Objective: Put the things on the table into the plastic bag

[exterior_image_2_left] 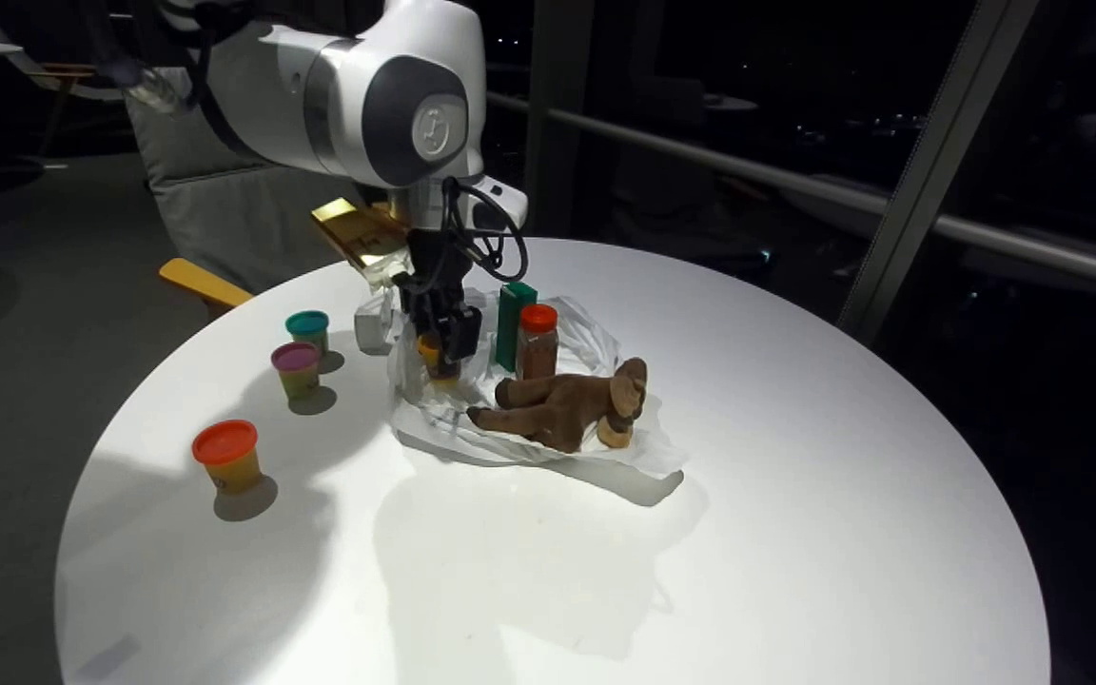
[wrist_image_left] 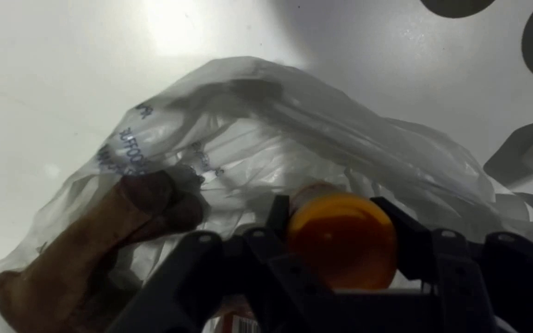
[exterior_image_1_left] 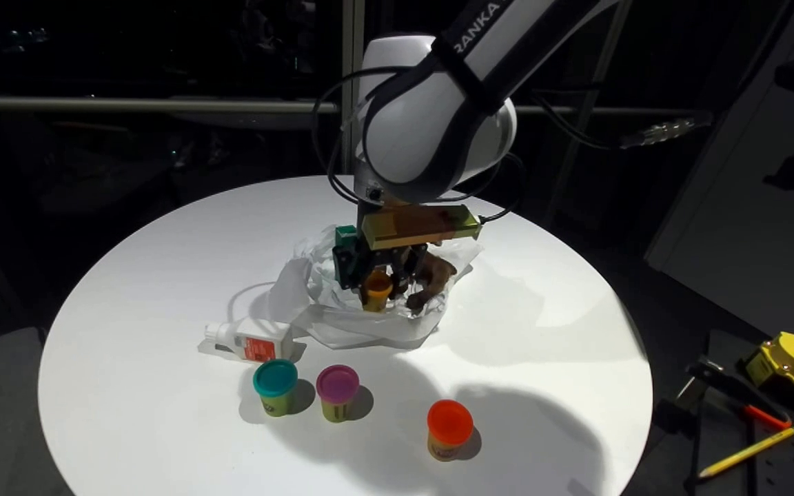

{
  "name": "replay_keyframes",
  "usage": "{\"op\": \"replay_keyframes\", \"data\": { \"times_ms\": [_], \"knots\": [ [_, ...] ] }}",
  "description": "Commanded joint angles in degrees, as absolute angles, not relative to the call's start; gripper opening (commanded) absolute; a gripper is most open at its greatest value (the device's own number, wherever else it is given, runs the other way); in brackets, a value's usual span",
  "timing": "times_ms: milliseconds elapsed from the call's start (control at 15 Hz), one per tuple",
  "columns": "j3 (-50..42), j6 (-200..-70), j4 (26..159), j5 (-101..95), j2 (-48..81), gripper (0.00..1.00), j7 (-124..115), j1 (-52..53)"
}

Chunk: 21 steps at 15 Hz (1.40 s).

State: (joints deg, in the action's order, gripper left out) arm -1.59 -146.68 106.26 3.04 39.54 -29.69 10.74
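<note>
Crumpled plastic bag (exterior_image_1_left: 352,331) is spread on a round white table (exterior_image_1_left: 142,275), white bottle (exterior_image_1_left: 274,332) laid on its side just beside the bag. A teal-lidded tub (exterior_image_1_left: 276,386) and pink-lidded tub (exterior_image_1_left: 337,391) are parked upright pretty close together, red-lidded tub (exterior_image_1_left: 448,428) kinda set apart.

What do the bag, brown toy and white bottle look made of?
Bag: thin plastic film, slightly glossy; translucent and crinkled.
Brown toy: probably plush fabric, matte; no sharp highlights.
White bottle: likely plastic, smooth; opaque, evenly white body around the red label.

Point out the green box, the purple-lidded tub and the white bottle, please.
Green box (exterior_image_2_left: 512,329), in an exterior view: its upright side.
Purple-lidded tub (exterior_image_1_left: 338,387), in an exterior view: its lid.
White bottle (exterior_image_1_left: 259,348), in an exterior view: its red label.
</note>
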Motion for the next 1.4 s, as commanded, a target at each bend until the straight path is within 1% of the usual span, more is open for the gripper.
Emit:
{"op": "replay_keyframes", "data": {
  "times_ms": [0, 133, 200, 267, 400, 467, 533, 600, 667, 1133, 1333],
  "knots": [
    [-1.55, -145.01, 99.64, 4.79, 44.34, 0.23, -27.42, 9.91],
    [-2.00, -144.91, 98.09, 4.63, 45.85, 0.23, -27.54, 10.08],
    [-2.21, -144.36, 97.25, 4.53, 46.50, 0.29, -27.64, 10.15],
    [-2.24, -143.66, 96.80, 4.51, 46.82, 0.73, -27.56, 10.14],
    [-2.25, -142.52, 97.42, 4.57, 45.69, 0.74, -28.07, 10.52],
    [-2.31, -142.56, 98.95, 4.45, 44.23, 0.80, -28.25, 10.78],
    [-2.36, -143.10, 100.42, 4.30, 42.93, 0.89, -28.40, 11.10],
    [-2.69, -144.63, 102.96, 4.07, 40.91, 0.96, -29.11, 11.79],
    [-3.13, -146.32, 105.82, 3.77, 38.63, 1.00, -29.90, 12.56],
    [-5.30, -155.78, 126.57, 2.68, 23.22, 1.00, -36.79, 17.23],
    [-3.91, -158.83, 136.25, 3.53, 18.14, 1.00, -37.56, 16.75]
  ]
}}
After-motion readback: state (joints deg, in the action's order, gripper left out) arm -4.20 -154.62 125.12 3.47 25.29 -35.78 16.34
